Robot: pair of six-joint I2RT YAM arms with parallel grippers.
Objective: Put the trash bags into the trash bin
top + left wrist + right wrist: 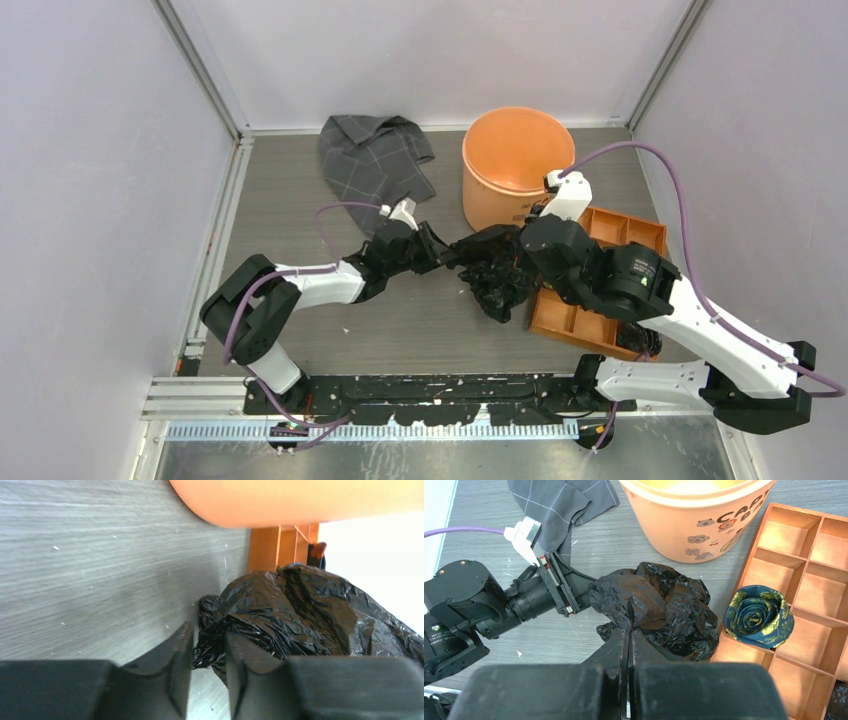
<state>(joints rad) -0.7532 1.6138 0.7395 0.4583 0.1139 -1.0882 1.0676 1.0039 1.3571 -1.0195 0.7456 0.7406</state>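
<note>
The black glossy trash bag (495,280) hangs crumpled above the table just in front of the orange trash bin (500,195), between my two grippers. My left gripper (440,250) reaches in from the left and its fingers are closing on a fold at the bag's left edge (300,605). My right gripper (630,630) is shut tight, pinching the bag's film (674,605) at the top. The bin (694,525) stands upright and looks empty; its wall also shows in the left wrist view (300,500).
A grey checked cloth (372,160) lies at the back left of the bin. A flat orange compartment tray (575,315) sits right of the bag and holds a rolled blue floral tie (758,614). Walls enclose the table on three sides.
</note>
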